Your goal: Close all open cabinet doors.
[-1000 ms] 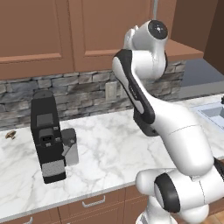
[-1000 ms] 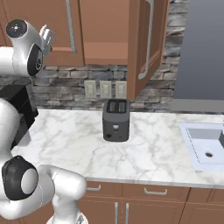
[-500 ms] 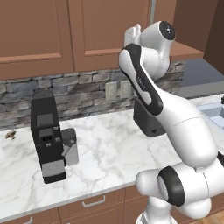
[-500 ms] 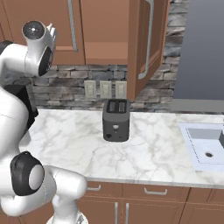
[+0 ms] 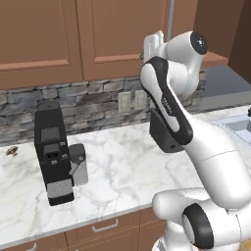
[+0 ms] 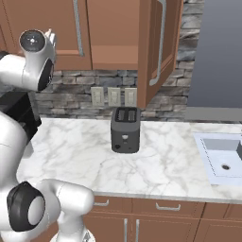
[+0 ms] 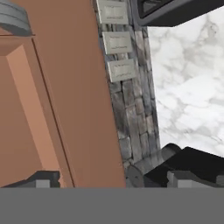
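Robot arm raised, jaws spread wide, holding nothing. The open cabinet door (image 6: 158, 47) looks stiff, hinged; push its flat panel.

White glossy arm (image 5: 196, 142) — dark joints, rounded links

a kitchen: marble counter (image 6: 160, 156), toaster (image 6: 125, 129), sink (image 6: 221, 158), probably a coffee machine (image 5: 53, 152).

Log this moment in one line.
task: close cabinet doors | open door: swung out above toaster | gripper: open, at closed door's lower edge | no contact seen
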